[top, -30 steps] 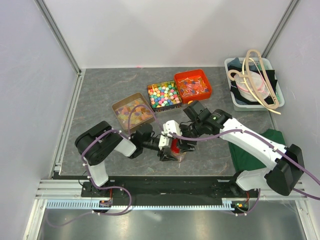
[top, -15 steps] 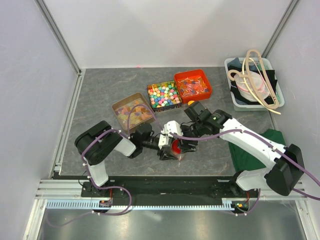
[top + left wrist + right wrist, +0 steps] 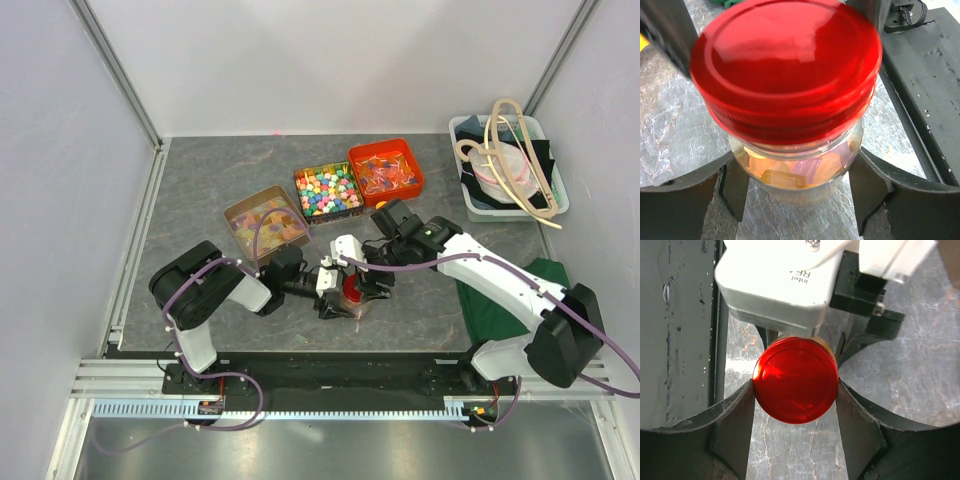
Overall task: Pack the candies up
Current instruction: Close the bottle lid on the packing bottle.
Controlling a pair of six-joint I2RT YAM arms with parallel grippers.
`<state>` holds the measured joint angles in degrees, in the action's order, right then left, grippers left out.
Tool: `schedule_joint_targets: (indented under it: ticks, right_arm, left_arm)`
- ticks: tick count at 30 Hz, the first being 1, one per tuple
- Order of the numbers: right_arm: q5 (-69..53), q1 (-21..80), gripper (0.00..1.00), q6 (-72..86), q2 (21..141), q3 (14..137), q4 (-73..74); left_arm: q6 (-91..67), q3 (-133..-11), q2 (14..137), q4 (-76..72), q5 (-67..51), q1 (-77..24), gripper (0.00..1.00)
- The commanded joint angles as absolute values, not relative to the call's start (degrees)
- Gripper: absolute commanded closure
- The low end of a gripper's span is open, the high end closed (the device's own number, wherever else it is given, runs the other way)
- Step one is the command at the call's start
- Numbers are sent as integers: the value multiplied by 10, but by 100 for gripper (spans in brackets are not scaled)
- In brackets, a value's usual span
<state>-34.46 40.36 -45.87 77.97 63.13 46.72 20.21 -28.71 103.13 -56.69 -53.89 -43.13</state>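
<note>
**Both hands on the red-lidded jar**

The left arm lies low across the desk (image 3: 200, 180), reaching to the right. The left hand (image 3: 797, 190) is clamped on the glass body of a jar (image 3: 795, 167), with one finger pressed against each side below the lid. The jar stands upright close to the near edge of the desk, about midway between the left and right edges. Through the glass show some of the candies (image 3: 790, 174), pale orange and pink. A red lid (image 3: 785, 65) sits on the mouth of the jar. The right hand (image 3: 795, 390) comes down from above and is closed on that lid, its fingers touching the rim on opposite sides.

Further back, toward the far edge, three trays stand in a row. A brown tray (image 3: 240, 212) on the left holds more of the pastel candies (image 3: 268, 224). A black tray (image 3: 299, 174) holds bright mixed cubes. An orange tray (image 3: 352, 156) holds red and blue pieces.

In the far right corner stands a pale bin (image 3: 470, 205) with light curved loops lying over it. A green cloth (image 3: 495, 300) lies near the right edge, partly under the right arm.
</note>
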Motion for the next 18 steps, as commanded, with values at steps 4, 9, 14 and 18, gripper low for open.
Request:
schedule_joint_targets:
  ticks: [4, 9, 14, 18]
  right_arm:
    - [-369, 405, 40, -460, 793, 627, 456]
    - [-368, 405, 40, -455, 796, 627, 449]
    - [-355, 410, 37, -455, 807, 621, 446]
    - [-347, 416, 30, -455, 816, 618, 443]
  left_arm:
    - [192, -287, 1034, -601, -536, -428, 39]
    - [191, -287, 1034, -601, -538, -427, 39]
    - [190, -287, 1034, -601, -539, -427, 39]
    - [190, -287, 1033, -602, -539, -427, 39]
